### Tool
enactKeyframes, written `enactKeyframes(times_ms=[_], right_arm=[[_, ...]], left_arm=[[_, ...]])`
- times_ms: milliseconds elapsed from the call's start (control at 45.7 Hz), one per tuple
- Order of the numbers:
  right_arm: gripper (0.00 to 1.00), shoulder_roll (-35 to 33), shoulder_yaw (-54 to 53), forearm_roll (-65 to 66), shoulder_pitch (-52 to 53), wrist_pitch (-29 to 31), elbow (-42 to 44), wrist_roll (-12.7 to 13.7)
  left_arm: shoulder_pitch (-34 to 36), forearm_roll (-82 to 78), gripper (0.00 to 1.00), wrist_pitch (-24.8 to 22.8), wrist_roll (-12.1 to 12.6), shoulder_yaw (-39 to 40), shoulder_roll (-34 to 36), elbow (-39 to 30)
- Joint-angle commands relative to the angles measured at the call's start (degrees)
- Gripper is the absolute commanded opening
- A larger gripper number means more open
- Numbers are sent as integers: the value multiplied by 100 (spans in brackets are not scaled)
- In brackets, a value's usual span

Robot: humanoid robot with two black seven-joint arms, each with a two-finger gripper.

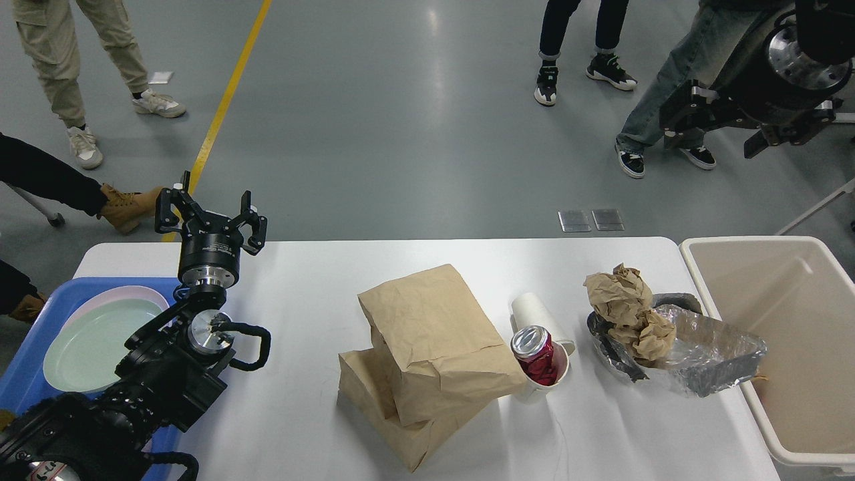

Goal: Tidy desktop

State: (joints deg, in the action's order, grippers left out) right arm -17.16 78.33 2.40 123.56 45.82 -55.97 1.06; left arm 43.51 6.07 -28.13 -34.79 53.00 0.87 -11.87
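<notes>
A wide white desktop [294,401] fills the lower half of the head view, with grey floor beyond its far edge. Most of the tidying looks undone. At the centre, two brown paper bags [427,361] lie stacked, the upper one overlapping the lower. Just right of them, touching the bags, a white paper cup [544,384] holds a crushed red can [534,354], with a second white cup [534,310] lying on its side behind it. Further right sits a crumpled foil tray [708,357] with balled brown paper [624,307] resting on its left end.

Off the right edge stands a beige bin [801,401] (nothing visible inside it). At the left edge, a blue tray [27,374] carries a pale green plate [93,341], possibly already sorted.

The left gripper [210,217] hovers over the table's far left, fingers spread and holding nothing. The right gripper [674,117] hangs high above the floor at upper right, far from the rubbish; its fingers are apart.
</notes>
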Motion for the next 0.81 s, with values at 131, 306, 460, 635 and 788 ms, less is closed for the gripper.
enactKeyframes(times_ms=[131, 306, 460, 635, 788], right_arm=[[100, 213, -2, 6, 1, 172, -212, 17], [100, 564, 86, 32, 80, 866, -213, 26], [100, 942, 129, 76, 80, 918, -125, 17], [100, 916, 112, 85, 89, 918, 94, 26], [100, 767, 33, 76, 229, 918, 254, 26]], left_arm=[[0, 0, 96, 0, 7, 0, 1, 0], [0, 0, 96, 0, -2, 0, 1, 0], [0, 0, 96, 0, -2, 0, 1, 0], [0, 0, 96, 0, -2, 0, 1, 0], [0, 0, 96, 0, -2, 0, 0, 0]])
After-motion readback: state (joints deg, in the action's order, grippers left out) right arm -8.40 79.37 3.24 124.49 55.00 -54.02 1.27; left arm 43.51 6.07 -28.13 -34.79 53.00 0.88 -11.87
